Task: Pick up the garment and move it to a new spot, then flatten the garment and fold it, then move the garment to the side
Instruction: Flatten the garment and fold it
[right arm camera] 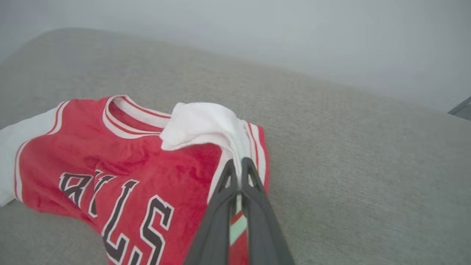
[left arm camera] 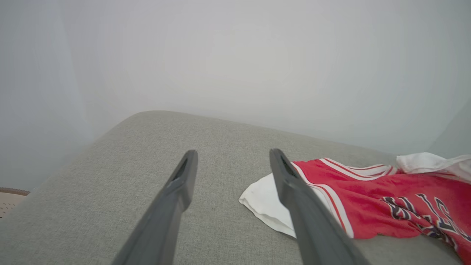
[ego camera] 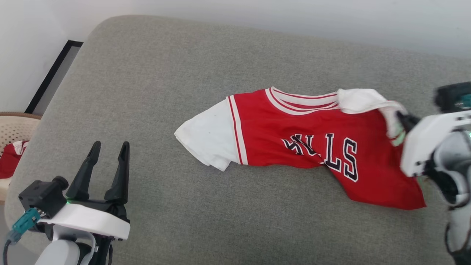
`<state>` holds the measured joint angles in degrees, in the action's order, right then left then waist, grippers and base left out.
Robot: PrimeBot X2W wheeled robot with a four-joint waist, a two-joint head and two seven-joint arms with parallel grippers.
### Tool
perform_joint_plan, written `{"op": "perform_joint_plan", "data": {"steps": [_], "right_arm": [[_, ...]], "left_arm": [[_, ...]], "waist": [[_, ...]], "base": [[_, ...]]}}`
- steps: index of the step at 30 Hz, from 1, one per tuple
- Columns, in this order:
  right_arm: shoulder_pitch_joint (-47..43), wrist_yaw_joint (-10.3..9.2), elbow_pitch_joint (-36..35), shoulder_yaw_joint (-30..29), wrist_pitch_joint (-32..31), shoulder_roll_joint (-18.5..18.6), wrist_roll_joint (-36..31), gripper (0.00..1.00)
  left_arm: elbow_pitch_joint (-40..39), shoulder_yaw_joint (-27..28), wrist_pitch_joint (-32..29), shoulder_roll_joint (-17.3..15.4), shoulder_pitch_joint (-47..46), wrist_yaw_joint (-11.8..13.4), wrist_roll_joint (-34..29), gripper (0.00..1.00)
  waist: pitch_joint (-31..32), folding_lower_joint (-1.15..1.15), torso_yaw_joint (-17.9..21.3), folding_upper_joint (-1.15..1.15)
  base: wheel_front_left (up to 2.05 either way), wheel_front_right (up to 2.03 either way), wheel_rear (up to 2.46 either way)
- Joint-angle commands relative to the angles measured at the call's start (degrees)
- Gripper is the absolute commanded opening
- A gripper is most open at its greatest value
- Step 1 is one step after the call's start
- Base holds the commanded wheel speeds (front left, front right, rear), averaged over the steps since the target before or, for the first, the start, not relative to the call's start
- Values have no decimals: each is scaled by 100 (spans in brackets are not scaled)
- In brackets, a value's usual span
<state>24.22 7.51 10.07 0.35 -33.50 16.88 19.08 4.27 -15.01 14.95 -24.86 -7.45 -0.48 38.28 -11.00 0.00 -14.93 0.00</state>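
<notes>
The garment (ego camera: 294,136) is a red T-shirt with white sleeves and black lettering. It lies crumpled on the grey cushion (ego camera: 165,92), right of centre. My right gripper (ego camera: 400,118) is shut on the garment at its right sleeve seam; in the right wrist view the gripper (right arm camera: 238,163) pinches white fabric between its fingers, and the sleeve (right arm camera: 200,123) bunches up just beyond. My left gripper (ego camera: 109,146) stands open at the lower left, well apart from the garment. In the left wrist view the gripper (left arm camera: 232,156) holds nothing, and the garment (left arm camera: 382,195) lies to its right.
A woven basket (ego camera: 14,129) with red cloth inside stands off the cushion's left edge. A dark-framed panel (ego camera: 51,77) leans by the wall behind it. The cushion's far edge meets a pale wall (ego camera: 294,18).
</notes>
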Motion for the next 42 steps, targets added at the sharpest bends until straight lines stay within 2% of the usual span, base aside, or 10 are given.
{"op": "perform_joint_plan", "data": {"steps": [1, 11, 16, 20, 21, 22, 23, 25, 34, 42], "right_arm": [[-69, -4, -38, -222, 29, -58, -80, 0], [-256, -4, -186, -2333, 52, -773, -1006, 0], [-270, -4, -76, -2862, 11, -1022, -1400, 0], [-199, -4, 290, -3143, -66, -1178, -1696, 0], [-179, -4, 382, -3163, -89, -1191, -1730, 4], [-166, -4, 471, -3171, -108, -1198, -1760, 25], [-156, -4, 536, -3164, -130, -1202, -1803, 41], [-125, -4, 634, -3137, -109, -1212, -1854, 100], [-277, -4, 517, -2687, -95, -1054, -1552, 100], [-584, -4, -245, -2224, 113, -1132, -1082, 100]], "left_arm": [[10, 47, 31, 26, 90, -20, -51, 100], [14, 194, 31, 81, 181, -113, -174, 100], [29, 210, 31, 92, 182, -141, -193, 100], [45, 202, 31, 68, 130, -174, -199, 100], [48, 197, 30, 56, 117, -184, -193, 100], [49, 190, 30, 42, 105, -192, -199, 100], [53, 175, 14, 23, 91, -198, -211, 100], [46, 154, -32, -2, 52, -214, -223, 100], [-180, 52, -433, -260, -115, -334, -119, 100], [-297, -235, -1268, -584, -592, -534, 46, 100]], "waist": [[20, 0, 26, 0], [71, 0, 138, 0], [86, 0, 180, 0], [93, 0, 240, 0], [98, 0, 258, 0], [105, 0, 276, 0], [115, 0, 290, 0], [139, 0, 329, 0], [267, 0, 603, 0], [320, 0, 958, 0]], "base": [[0, 0, 0], [0, 0, 0], [0, 0, 0], [0, 0, 0], [0, 0, 0], [0, 0, 0], [0, 0, 0], [0, 0, 0], [0, 0, 0], [0, 0, 0]]}}
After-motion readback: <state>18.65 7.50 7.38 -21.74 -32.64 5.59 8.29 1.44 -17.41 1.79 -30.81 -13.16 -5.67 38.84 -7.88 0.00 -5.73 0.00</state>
